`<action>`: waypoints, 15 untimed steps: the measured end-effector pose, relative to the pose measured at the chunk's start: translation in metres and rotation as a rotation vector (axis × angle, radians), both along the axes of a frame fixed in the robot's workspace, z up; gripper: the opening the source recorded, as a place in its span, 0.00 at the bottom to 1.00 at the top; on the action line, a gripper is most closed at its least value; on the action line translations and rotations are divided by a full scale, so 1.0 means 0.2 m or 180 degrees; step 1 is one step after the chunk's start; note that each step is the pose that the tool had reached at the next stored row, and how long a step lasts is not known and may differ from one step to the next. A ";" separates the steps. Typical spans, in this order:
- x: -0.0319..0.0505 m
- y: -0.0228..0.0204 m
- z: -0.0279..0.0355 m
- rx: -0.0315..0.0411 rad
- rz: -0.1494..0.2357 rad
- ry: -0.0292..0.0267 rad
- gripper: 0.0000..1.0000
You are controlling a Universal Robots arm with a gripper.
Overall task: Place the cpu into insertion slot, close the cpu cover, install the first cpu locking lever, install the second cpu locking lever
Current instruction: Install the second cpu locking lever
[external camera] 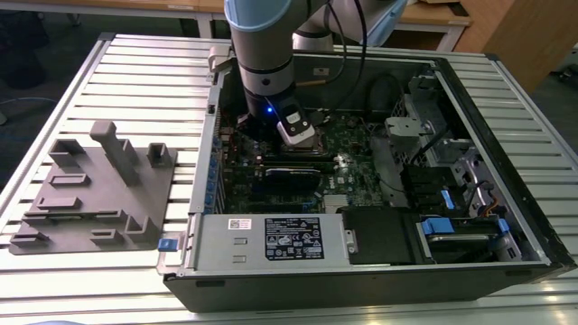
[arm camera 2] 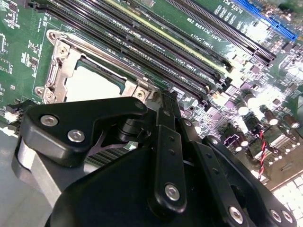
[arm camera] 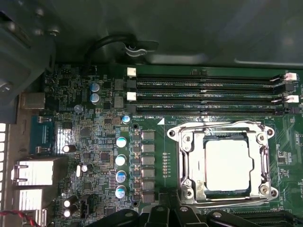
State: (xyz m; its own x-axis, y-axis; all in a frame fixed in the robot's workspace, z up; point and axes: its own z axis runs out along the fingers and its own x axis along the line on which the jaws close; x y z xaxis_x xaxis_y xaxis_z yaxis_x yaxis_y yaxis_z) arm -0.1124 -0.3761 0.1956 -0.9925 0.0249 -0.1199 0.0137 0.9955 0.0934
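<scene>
- Exterior view: the arm (external camera: 267, 61) reaches down into the open case (external camera: 361, 271) on the counter (external camera: 118, 81); the gripper (external camera: 296, 133) hangs just over the slot (external camera: 316, 144), near the board's middle
- Second wrist view: cover (arm camera 2: 59, 71) lies shut around the cpu (arm camera 2: 92, 85); the jaws are closed
- First wrist view: cpu (arm camera: 227, 163) sits in the slot, framed by the cover (arm camera: 189, 163), beside the long memory slots (arm camera: 208, 94)

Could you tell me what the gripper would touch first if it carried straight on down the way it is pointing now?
Most likely the cpu cover, closed over the cpu; the gripper points down at its edge, though depth is unclear.
</scene>
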 end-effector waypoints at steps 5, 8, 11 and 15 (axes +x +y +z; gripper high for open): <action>0.000 -0.001 0.009 -0.0001 0.0001 0.0000 0.11; 0.000 -0.001 0.026 -0.0001 0.0001 0.0000 0.11; 0.002 -0.001 0.026 0.0022 0.0001 0.0000 0.11; 0.002 0.000 0.023 0.0118 0.0001 -0.0002 0.11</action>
